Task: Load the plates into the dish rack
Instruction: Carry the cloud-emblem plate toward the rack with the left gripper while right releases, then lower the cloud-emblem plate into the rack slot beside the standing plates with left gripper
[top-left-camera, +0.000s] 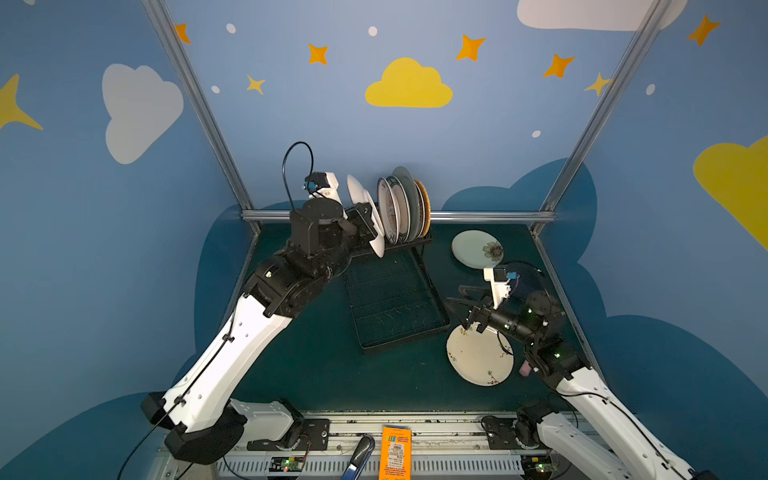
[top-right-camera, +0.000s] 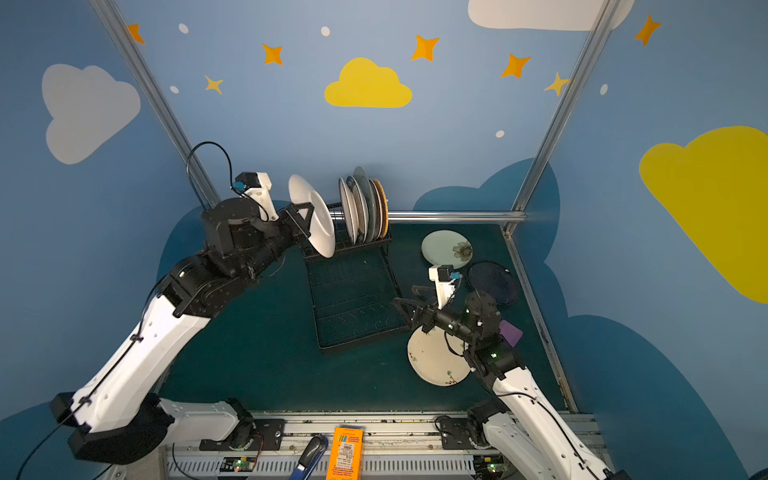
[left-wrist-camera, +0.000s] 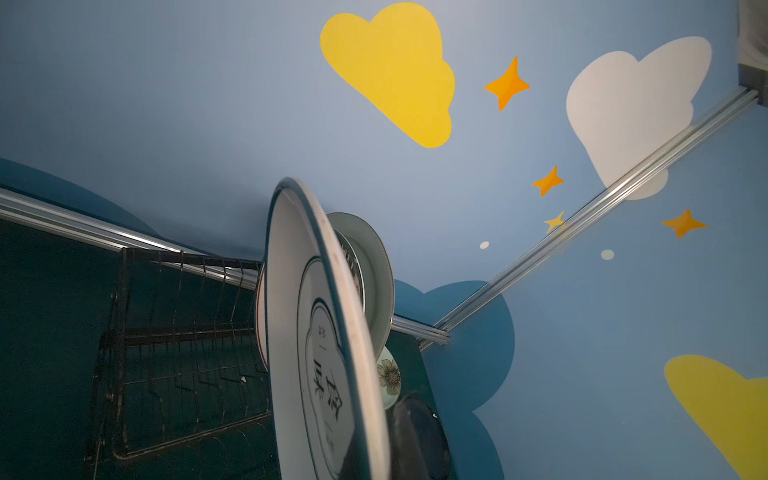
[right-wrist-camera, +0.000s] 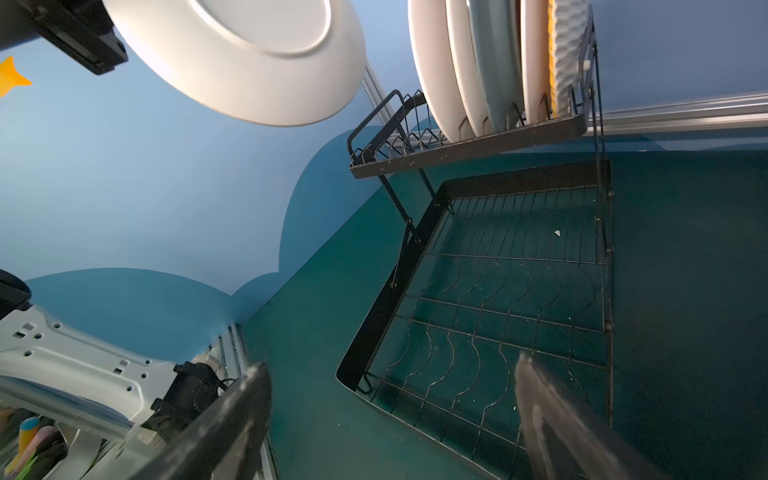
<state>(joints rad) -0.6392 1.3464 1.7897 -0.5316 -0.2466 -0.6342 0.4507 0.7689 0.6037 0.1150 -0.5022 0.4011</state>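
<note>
The black wire dish rack stands mid-table, and several plates stand on edge in its raised basket. My left gripper is shut on a white plate with a lettered face. It holds this plate upright just left of the racked ones. My right gripper is open and empty, over the tray's near right corner. On the table lie a pale green flowered plate, a dark navy plate and a cream floral plate, partly under my right arm.
A small pink-purple object sits beside my right arm. An orange box and a blue-handled tool lie on the front rail. An aluminium bar and blue walls close in the back and sides.
</note>
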